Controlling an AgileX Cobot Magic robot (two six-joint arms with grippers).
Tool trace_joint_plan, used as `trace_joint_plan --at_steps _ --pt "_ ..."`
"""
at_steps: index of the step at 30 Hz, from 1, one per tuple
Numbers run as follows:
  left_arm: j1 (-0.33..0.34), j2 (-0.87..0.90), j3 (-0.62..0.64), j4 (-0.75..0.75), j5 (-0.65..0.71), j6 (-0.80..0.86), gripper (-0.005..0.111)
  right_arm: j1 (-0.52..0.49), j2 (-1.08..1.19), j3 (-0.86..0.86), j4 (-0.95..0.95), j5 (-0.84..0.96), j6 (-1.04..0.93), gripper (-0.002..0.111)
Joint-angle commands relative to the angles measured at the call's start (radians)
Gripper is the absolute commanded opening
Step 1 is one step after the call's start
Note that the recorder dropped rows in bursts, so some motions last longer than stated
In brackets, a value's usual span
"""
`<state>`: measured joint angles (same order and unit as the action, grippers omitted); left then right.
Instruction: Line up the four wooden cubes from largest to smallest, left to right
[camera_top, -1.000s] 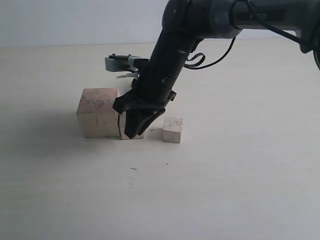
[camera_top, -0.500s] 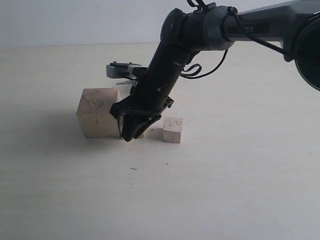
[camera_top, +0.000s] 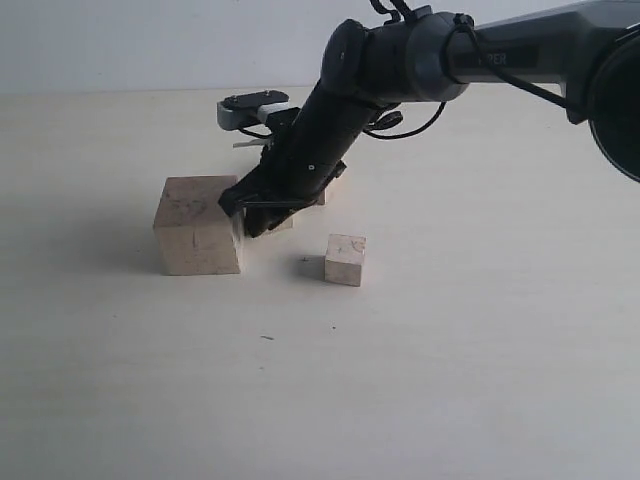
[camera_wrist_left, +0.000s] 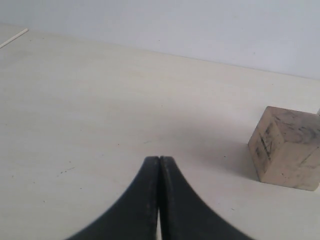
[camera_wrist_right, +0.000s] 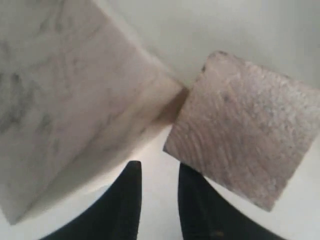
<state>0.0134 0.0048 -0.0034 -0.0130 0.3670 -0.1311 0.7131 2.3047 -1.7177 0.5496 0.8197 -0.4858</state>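
The largest wooden cube (camera_top: 197, 225) stands at the left, and a small cube (camera_top: 345, 259) stands apart to its right. My right gripper (camera_top: 256, 225) reaches across and hangs at the largest cube's right edge. Behind it a sliver of a medium cube (camera_top: 284, 221) shows. In the right wrist view the gripper (camera_wrist_right: 160, 165) is a little open and holds nothing. Just beyond its tips are the large cube (camera_wrist_right: 65, 100) and the medium cube (camera_wrist_right: 245, 135), which meet at a corner. The fourth cube is partly hidden behind my right arm. My left gripper (camera_wrist_left: 159, 159) is shut and empty, with the large cube (camera_wrist_left: 287, 147) some way off.
The pale tabletop (camera_top: 450, 380) stretches bare in front of and to the right of the cubes. The right arm (camera_top: 400, 55) crosses above the back of the cube area. A pale wall runs along the table's far edge.
The right gripper has moved down and back from the front of the row. The medium cube that stood beside the largest one has left that spot and now shows behind the gripper.
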Motion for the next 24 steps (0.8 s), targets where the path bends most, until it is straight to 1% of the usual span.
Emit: trace_joint_plan --at_steps 1,5,8,10,11,13,15,19,22,24 --pt "-0.006 -0.005 0.003 0.001 -0.009 0.003 0.000 0.000 -0.004 0.004 -0.098 -0.115 0.029 0.026" --pt "-0.006 -0.005 0.003 0.001 -0.009 0.003 0.000 -0.006 -0.004 -0.003 -0.280 -0.175 0.196 0.026" --pt "-0.006 -0.005 0.003 0.001 -0.009 0.003 0.000 -0.025 -0.004 -0.026 -0.421 -0.179 0.316 0.026" --pt "-0.006 -0.005 0.003 0.001 -0.009 0.003 0.000 -0.044 -0.004 -0.045 -0.474 -0.183 0.361 0.026" --pt "-0.006 -0.005 0.003 0.001 -0.009 0.003 0.000 -0.070 -0.004 -0.065 -0.478 -0.188 0.383 0.026" --pt "-0.006 -0.005 0.003 0.001 -0.009 0.003 0.000 -0.102 -0.004 -0.086 -0.473 -0.176 0.383 0.026" --pt "-0.006 -0.005 0.003 0.001 -0.009 0.003 0.000 -0.117 -0.020 -0.095 -0.473 -0.125 0.373 0.026" --pt "-0.006 -0.005 0.003 0.001 -0.009 0.003 0.000 -0.119 -0.097 -0.095 -0.467 -0.082 0.279 0.026" --pt "-0.006 -0.005 0.003 0.001 -0.009 0.003 0.000 -0.119 -0.157 -0.095 -0.542 -0.077 0.213 0.026" --pt "-0.006 -0.005 0.003 0.001 -0.009 0.003 0.000 -0.122 -0.163 -0.095 -0.595 -0.126 0.217 0.026"
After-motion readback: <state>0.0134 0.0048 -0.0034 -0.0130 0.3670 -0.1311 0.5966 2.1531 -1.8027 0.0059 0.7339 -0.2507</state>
